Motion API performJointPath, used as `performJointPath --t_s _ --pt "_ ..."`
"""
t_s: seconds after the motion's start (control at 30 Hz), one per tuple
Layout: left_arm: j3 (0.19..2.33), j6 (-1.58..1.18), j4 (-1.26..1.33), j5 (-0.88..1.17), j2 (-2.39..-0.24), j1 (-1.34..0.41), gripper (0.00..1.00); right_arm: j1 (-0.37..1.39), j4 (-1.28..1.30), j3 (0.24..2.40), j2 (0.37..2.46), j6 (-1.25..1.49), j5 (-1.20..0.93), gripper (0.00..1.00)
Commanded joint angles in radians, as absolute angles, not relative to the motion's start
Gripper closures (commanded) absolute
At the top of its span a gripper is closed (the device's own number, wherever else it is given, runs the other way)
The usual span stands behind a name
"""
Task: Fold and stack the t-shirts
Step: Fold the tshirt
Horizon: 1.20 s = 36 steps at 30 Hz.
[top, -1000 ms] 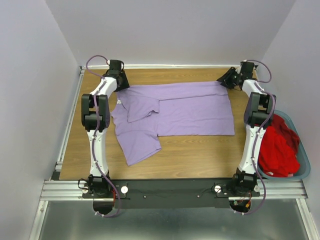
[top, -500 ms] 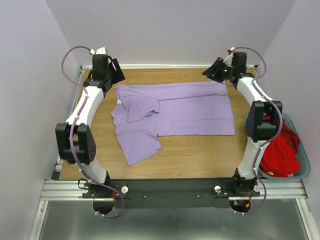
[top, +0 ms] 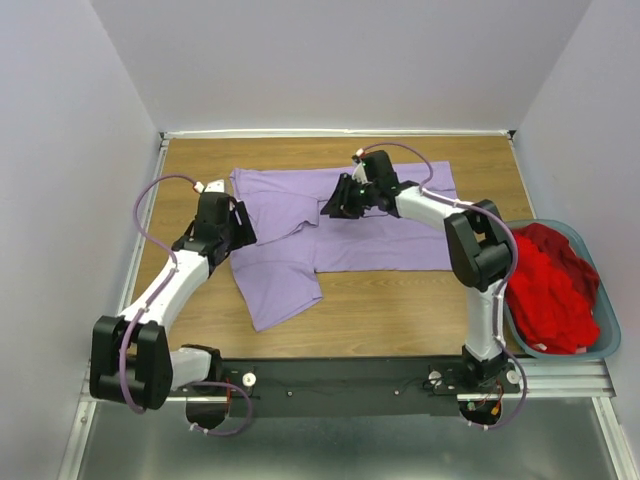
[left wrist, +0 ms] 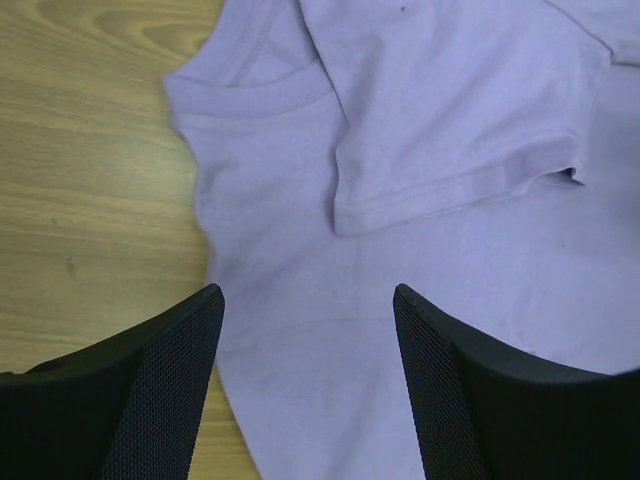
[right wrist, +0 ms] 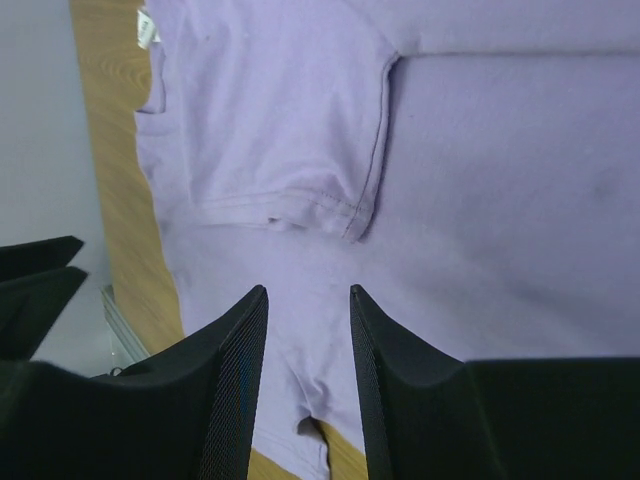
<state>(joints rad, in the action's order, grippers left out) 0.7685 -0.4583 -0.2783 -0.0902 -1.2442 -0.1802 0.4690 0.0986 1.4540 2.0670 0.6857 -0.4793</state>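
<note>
The lavender t-shirt [top: 390, 225] lies spread flat on the wooden table, its body partly folded over and one sleeve lying on its chest. My left gripper [top: 238, 226] hangs open and empty over the shirt's left edge near the collar. In the left wrist view the gripper [left wrist: 308, 292] has nothing between its fingers. My right gripper [top: 334, 203] is open and empty above the folded sleeve. In the right wrist view the gripper [right wrist: 307, 290] is over the shirt [right wrist: 500, 150]. The red t-shirt [top: 550, 290] lies crumpled in the basket.
The teal-grey basket [top: 612, 345] stands off the table's right side. Bare wood [top: 400, 310] shows in front of the shirt and along its left side [left wrist: 80, 150]. White walls enclose the table at the back and on both sides.
Both arms have swung in from the table's back corners. The left gripper now hangs over the shirt's left edge and the right over its middle. The shirt has not moved.
</note>
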Motion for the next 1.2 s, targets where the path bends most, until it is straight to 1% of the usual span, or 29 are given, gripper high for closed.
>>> performJointPath --t_s 0.0,0.1,0.23,0.63,0.97,1.17 --pt "0.739 -0.436 -0.192 -0.176 -1.187 -0.178 0.23 0.498 0.057 1.485 2.134 0.741 -0.411 0.55" --pt "0.727 -0.434 -0.158 -0.184 -1.206 -0.178 0.23 0.512 0.054 1.488 2.160 0.758 -0.379 0.55" --pt "0.745 -0.431 -0.158 -0.173 -1.238 -0.178 0.23 0.517 0.048 1.496 2.192 0.776 -0.362 0.57" --pt "0.747 -0.430 -0.158 -0.169 -1.241 -0.178 0.23 0.531 0.029 1.551 2.258 0.822 -0.388 0.59" --pt "0.747 -0.428 -0.156 -0.160 -1.247 -0.179 0.23 0.537 0.025 1.546 2.273 0.838 -0.406 0.59" --pt "0.749 -0.426 -0.158 -0.155 -1.253 -0.179 0.23 0.546 0.021 1.543 2.278 0.841 -0.423 0.65"
